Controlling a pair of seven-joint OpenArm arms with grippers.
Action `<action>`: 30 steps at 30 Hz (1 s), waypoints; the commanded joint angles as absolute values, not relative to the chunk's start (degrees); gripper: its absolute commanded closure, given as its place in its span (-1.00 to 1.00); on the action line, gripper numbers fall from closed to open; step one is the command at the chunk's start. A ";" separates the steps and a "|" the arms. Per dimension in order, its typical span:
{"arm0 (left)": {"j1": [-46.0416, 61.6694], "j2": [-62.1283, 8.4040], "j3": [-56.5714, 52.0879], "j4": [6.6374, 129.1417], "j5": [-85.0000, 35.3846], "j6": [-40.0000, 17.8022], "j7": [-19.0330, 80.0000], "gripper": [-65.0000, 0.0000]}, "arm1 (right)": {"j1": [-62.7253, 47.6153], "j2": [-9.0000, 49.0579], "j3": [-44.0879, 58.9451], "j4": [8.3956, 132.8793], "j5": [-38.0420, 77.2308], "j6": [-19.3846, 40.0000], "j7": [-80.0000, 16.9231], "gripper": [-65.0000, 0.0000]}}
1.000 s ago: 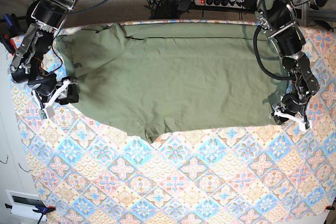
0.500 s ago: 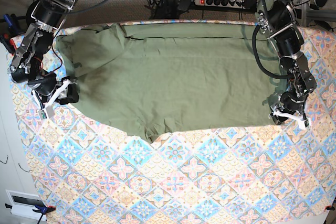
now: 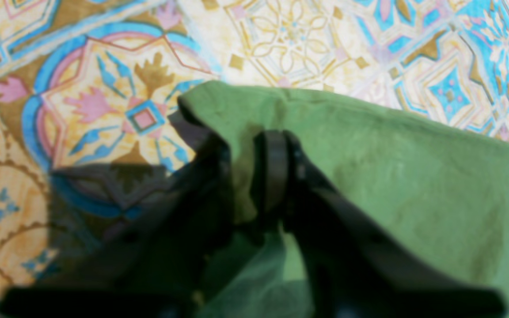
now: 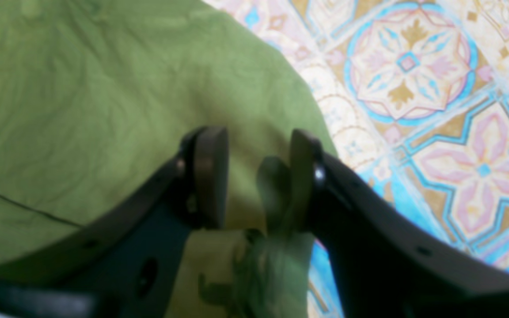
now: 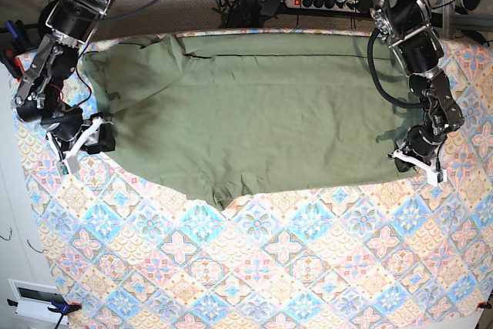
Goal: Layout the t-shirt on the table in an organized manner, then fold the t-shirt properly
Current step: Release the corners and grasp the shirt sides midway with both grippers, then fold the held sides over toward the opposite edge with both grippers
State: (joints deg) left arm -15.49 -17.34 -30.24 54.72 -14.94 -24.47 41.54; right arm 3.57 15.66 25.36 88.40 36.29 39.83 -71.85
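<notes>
The t-shirt (image 5: 254, 121) lies spread across the far half of the table (image 5: 293, 267), olive green, mostly flat w/ light creases, one sleeve sticking out toward the near edge around the middle.

Left gripper (image 3: 248, 172) sits at the shirt's corner on the base view's right side. In the wrist view its jaws are pinched together on a fold of green fabric, cloth bunched up btwn the pads, tiled cloth visible just beyond.

Right gripper (image 4: 254, 176) is at the opposite end of the shirt. Fingers stand apart w/ a clear gap; the green fabric lies below them, and the jaws aren't clamped on it.
</notes>
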 commanded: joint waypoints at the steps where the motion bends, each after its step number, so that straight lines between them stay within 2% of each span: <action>1: -16.13 -18.24 -30.37 55.34 -14.64 -24.75 42.07 0.94 | 4.62 16.48 25.27 89.27 37.41 40.00 -70.81 0.31; 2: -16.13 -18.24 -30.37 55.34 -14.64 -24.75 41.98 1.00 | 4.70 16.48 24.75 89.19 37.32 40.00 -70.55 0.31; 11: -16.13 -18.51 -30.37 55.43 -18.68 -24.75 42.24 1.00 | 15.69 16.92 16.66 86.55 28.18 40.00 -70.29 0.31; 18: -14.99 -20.18 -30.11 55.52 -23.69 -24.75 42.33 1.00 | 23.16 18.15 16.40 69.85 21.14 40.00 -64.13 0.30; 24: -11.56 -20.00 -30.11 64.31 -24.22 -24.75 44.70 1.00 | 25.19 20.70 16.13 57.80 20.70 40.00 -57.80 0.30; 30: -11.21 -19.74 -30.11 68.62 -24.31 -24.75 47.43 1.00 | 27.47 20.62 7.43 53.05 21.05 40.00 -54.11 0.30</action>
